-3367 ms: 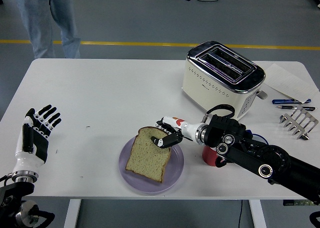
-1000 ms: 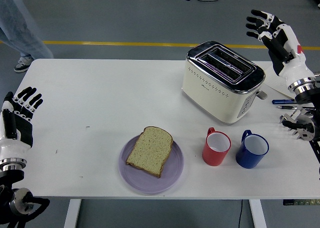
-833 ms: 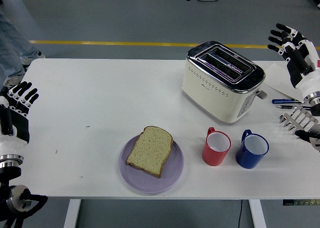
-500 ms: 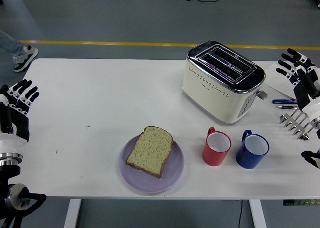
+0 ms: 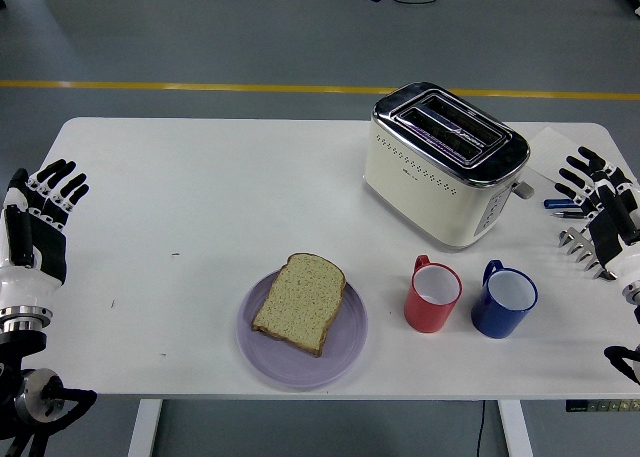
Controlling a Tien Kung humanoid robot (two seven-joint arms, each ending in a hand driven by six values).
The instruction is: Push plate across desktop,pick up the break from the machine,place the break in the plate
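We see the left robot hand point(image 5: 35, 227) at the 9 o'clock edge of the white surface point(image 5: 200, 197). Its fingers point(image 5: 55, 177) point up and are spread apart, and it holds nothing. The right robot hand point(image 5: 605, 217) is at the 3 o'clock edge. Its fingers are spread too, and it holds nothing. Both hands are far from the bread.

Just beside the right robot hand we see a small metal rack point(image 5: 585, 249). Some pens point(image 5: 565, 204) and a sheet of paper point(image 5: 560, 152) lie near it, toward 2 o'clock.

Going in from the right robot hand, we come to a blue mug point(image 5: 505, 299). A red mug point(image 5: 433, 293) stands just beside it, on its 9 o'clock side. Both mugs stand upright, and we can see their white insides.

The toaster point(image 5: 445, 162) stands at about 1 o'clock from the middle of the surface, above the two mugs. It is cream with a shiny top and two slots. We see nothing sticking out of the slots.

The purple plate point(image 5: 345, 352) sits near the front edge, at about 6 o'clock. The slice of bread point(image 5: 300, 302) lies flat on the plate, and one corner reaches a little over the rim at 12 o'clock.
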